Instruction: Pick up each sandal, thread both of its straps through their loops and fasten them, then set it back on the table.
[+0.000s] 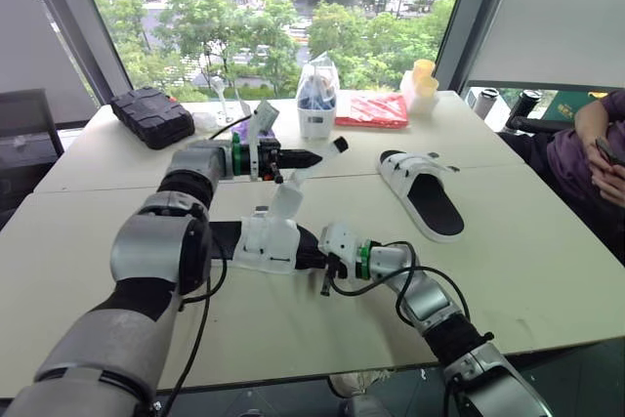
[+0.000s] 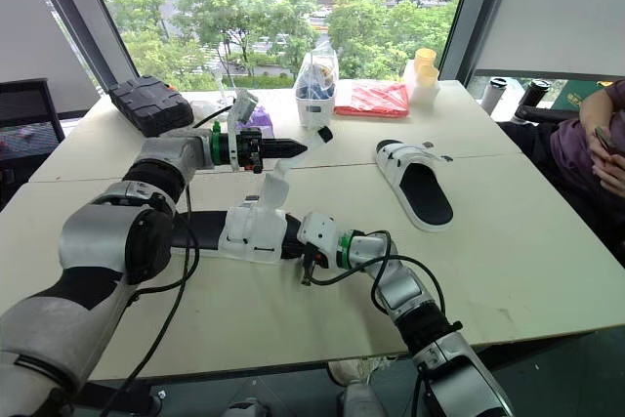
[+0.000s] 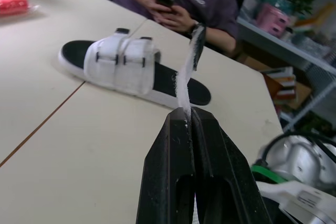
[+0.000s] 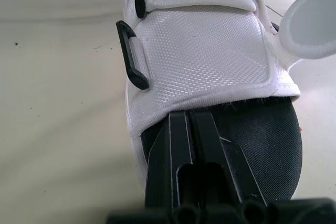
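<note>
Where the head views look down, sandals: two, white, on the table point(image 1: 527, 271); near sandal point(image 1: 264, 241) between both claws, far sandal point(image 1: 422, 190) well apart to the right.
Clear bag point(image 1: 317, 95): one, something blue inside.
Left wrist view, left gripper point(image 3: 188, 111): fingers pinched flat on the near sandal's strap point(image 3: 184, 77), which is raised off the sandal.
Right wrist view, right gripper point(image 4: 189, 114): fingers pressed together, tips at the white upper point(image 4: 199, 51), over the black footbed point(image 4: 262, 145).

The near white mesh-cloth sandal point(image 4: 199, 56) has a coarse woven upper with a stitched hem and a matt black footbed, perhaps rubber. Its black loop point(image 4: 131, 59) looks like smooth plastic. The white fabric strap point(image 3: 184, 77) is fuzzy-edged. The left gripper point(image 3: 189, 113) is matt black plastic. The cream table point(image 1: 547, 271) is smooth and matt. At upper centre, the red film packet point(image 1: 372, 110) shines glossy.
</note>
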`<act>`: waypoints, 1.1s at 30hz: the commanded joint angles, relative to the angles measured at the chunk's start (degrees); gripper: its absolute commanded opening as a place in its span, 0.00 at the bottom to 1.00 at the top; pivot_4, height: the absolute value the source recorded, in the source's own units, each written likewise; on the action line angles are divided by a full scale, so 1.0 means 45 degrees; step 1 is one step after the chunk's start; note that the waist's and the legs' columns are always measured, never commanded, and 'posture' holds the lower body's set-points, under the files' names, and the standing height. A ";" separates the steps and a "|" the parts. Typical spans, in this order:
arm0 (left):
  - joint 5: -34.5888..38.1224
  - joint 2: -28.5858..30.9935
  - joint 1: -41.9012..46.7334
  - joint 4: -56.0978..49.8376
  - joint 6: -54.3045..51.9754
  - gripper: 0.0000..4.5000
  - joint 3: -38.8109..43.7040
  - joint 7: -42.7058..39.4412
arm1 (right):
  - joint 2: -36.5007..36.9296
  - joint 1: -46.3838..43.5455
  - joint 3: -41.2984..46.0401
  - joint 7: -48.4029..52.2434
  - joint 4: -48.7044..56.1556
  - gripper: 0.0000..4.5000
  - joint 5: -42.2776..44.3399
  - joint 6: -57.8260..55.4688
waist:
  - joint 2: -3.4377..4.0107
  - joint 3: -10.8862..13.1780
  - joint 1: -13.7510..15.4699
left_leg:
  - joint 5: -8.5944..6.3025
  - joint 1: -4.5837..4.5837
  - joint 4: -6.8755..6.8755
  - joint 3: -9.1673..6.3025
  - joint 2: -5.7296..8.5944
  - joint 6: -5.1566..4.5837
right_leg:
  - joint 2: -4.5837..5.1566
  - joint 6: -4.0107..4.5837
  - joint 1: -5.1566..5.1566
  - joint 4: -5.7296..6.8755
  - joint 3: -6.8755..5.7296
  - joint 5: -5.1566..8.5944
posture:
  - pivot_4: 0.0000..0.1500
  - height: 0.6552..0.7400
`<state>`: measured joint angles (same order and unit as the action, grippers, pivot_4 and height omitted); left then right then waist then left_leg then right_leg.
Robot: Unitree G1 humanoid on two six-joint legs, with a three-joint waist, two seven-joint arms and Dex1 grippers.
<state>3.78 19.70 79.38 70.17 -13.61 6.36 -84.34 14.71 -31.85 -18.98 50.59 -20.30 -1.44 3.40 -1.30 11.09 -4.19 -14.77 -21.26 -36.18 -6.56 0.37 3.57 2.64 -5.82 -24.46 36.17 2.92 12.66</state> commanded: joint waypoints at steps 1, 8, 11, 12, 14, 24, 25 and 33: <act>0.0286 0.0142 -0.0836 -0.2373 0.1505 0.02 -0.0249 -0.0135 | 0.0099 0.0080 -0.0143 0.0114 -0.0509 0.00 -0.0184 0.0088 | 0.0003 -0.0002 0.0021 | 0.0000 0.0007 0.0002 0.0000 -0.0001 0.0000 | 0.0001 0.0005 0.0007 0.0000 0.0002 -0.0003 | 1.00 1.00; -0.1353 0.0747 -0.3929 -0.5314 1.0042 0.02 -0.1794 0.2539 | 0.0244 -0.0414 -0.0237 0.0168 -0.2319 0.00 -0.0544 0.1294 | 0.0001 -0.0009 0.0083 | 0.0011 0.0036 -0.0002 0.0003 -0.0002 0.0019 | 0.0004 0.0038 0.0028 0.0002 0.0011 -0.0026 | 1.00 1.00; -0.2368 0.1103 -0.3865 -0.4814 1.2484 0.02 -0.1859 0.5143 | 0.0134 -0.0537 -0.0373 0.0261 -0.2715 0.00 -0.0594 0.1648 | -0.0001 -0.0010 0.0120 | 0.0039 0.0035 -0.0013 0.0003 -0.0002 0.0058 | 0.0004 0.0039 0.0038 -0.0005 0.0011 -0.0061 | 1.00 1.00; -0.2673 0.1322 -0.3821 -0.4640 1.3278 0.02 -0.1943 0.5683 | 0.0096 -0.0497 -0.0458 0.0286 -0.2731 0.00 -0.0632 0.1744 | -0.0001 -0.0010 0.0121 | 0.0042 0.0050 -0.0019 0.0004 -0.0001 0.0061 | 0.0004 0.0026 0.0061 -0.0012 0.0013 -0.0065 | 1.00 1.00; -0.3275 0.1833 -0.3873 -0.4482 1.5273 0.02 -0.2294 0.6370 | 0.0050 -0.0441 -0.0559 0.0297 -0.2798 0.00 -0.0663 0.1885 | 0.0002 -0.0009 0.0082 | 0.0043 0.0137 -0.0015 0.0006 -0.0001 0.0061 | 0.0003 -0.0002 0.0151 -0.0029 0.0013 -0.0051 | 1.00 1.00; -0.3382 0.3249 -0.6174 -0.6025 2.0427 0.02 -0.3933 0.7560 | -0.0038 -0.0636 -0.0583 0.0284 -0.3596 0.00 -0.0772 0.2372 | 0.0011 -0.0016 0.0070 | 0.0042 0.0244 0.0007 0.0004 -0.0003 0.0059 | 0.0003 0.0002 0.0250 -0.0037 0.0017 -0.0047 | 1.00 1.00; -0.3667 0.3381 -0.6344 -0.6024 2.0613 0.13 -0.4085 0.7679 | -0.0045 -0.0677 -0.0588 0.0275 -0.3668 0.00 -0.0789 0.2404 | 0.0011 -0.0016 0.0074 | 0.0042 0.0246 0.0005 0.0004 -0.0003 0.0059 | 0.0003 0.0000 0.0250 -0.0034 0.0017 -0.0044 | 1.00 1.00; -0.4703 0.4035 -0.5520 -0.4579 1.9603 0.86 -0.3711 0.9798 | 0.0116 -0.0878 -0.0481 0.0346 -0.4094 0.00 -0.0830 0.2626 | 0.0014 -0.0020 0.0068 | 0.0051 0.0263 -0.0007 0.0004 -0.0003 0.0043 | -0.0001 0.0043 0.0276 -0.0032 0.0017 -0.0013 | 1.00 1.00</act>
<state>-18.13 36.37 52.74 49.39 76.64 -12.12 -42.32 14.51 -36.94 -19.94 51.60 -34.91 -2.68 16.28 -1.24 11.00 -3.88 -14.54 -20.08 -36.20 -6.54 0.36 3.76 2.63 -5.63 -23.22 36.02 3.00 12.60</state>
